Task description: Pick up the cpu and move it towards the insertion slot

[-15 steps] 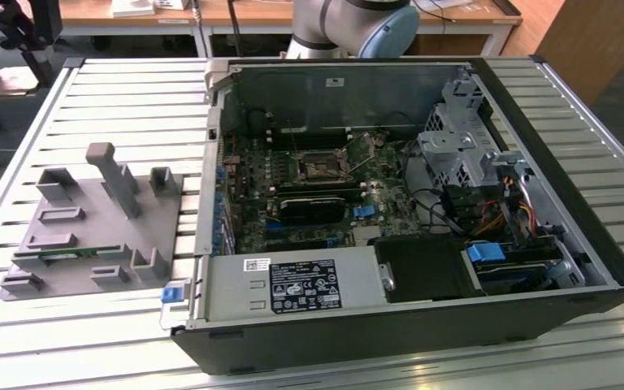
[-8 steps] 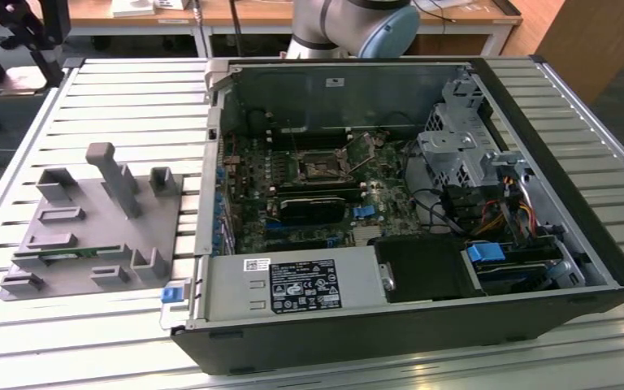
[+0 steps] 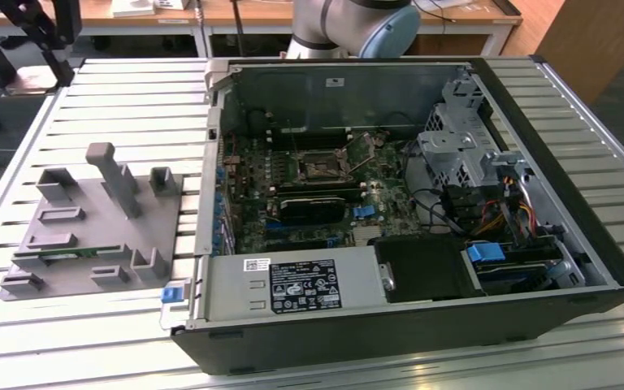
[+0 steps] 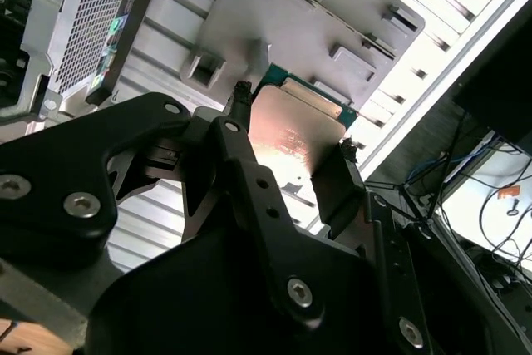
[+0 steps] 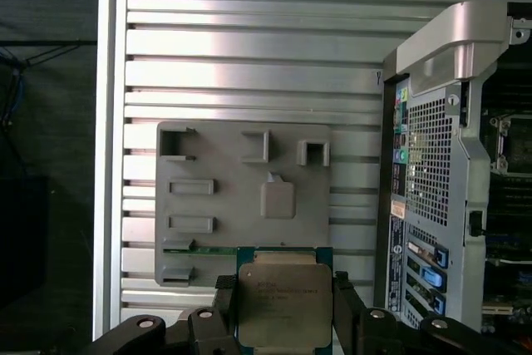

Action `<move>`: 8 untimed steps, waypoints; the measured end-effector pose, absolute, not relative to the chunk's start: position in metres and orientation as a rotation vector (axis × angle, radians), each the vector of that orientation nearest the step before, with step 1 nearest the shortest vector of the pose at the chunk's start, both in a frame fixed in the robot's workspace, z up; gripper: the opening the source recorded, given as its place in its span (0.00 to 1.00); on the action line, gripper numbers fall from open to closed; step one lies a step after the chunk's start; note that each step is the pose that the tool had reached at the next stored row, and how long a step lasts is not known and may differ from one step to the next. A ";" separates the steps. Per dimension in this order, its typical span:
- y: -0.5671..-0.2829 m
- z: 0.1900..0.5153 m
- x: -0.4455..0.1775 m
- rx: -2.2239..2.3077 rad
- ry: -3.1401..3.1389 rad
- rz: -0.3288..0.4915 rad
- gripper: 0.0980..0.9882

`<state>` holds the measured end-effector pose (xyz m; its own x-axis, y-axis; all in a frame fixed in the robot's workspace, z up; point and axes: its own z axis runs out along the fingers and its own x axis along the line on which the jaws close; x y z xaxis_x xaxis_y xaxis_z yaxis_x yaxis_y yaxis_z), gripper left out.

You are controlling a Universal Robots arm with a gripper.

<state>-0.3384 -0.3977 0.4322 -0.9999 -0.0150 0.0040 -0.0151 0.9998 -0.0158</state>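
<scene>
Gripper (image 5: 285, 309) closed on the cpu (image 5: 283, 303), one black finger on each opposite edge, silvery lid facing the first wrist camera; same pinch visible in the second wrist view, cpu (image 4: 295, 135) between the fingertips with green rim showing. Chip lifted clear, hanging above the grey parts fixture (image 5: 241, 197) on the slatted aluminium table (image 5: 249, 64). In the exterior view, held up at the exterior view's far left, cpu (image 3: 32, 79) well apart from the insertion slot (image 3: 320, 166) inside the open computer case (image 3: 399, 211).

Step in hand judged as the carry toward the socket. To do it well: keep the chip level, grip steady on the edges only, no tilt. Mind the case wall (image 5: 432, 122) on the way over, enough height needed to pass its rim. Square the chip to the socket frame while travelling.
</scene>
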 end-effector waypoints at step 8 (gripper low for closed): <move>-0.397 0.432 -0.329 0.024 -3.137 0.027 0.50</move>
<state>-0.3290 -0.3971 0.4321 -0.9999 -0.0150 0.0041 -0.0151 0.9997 -0.0173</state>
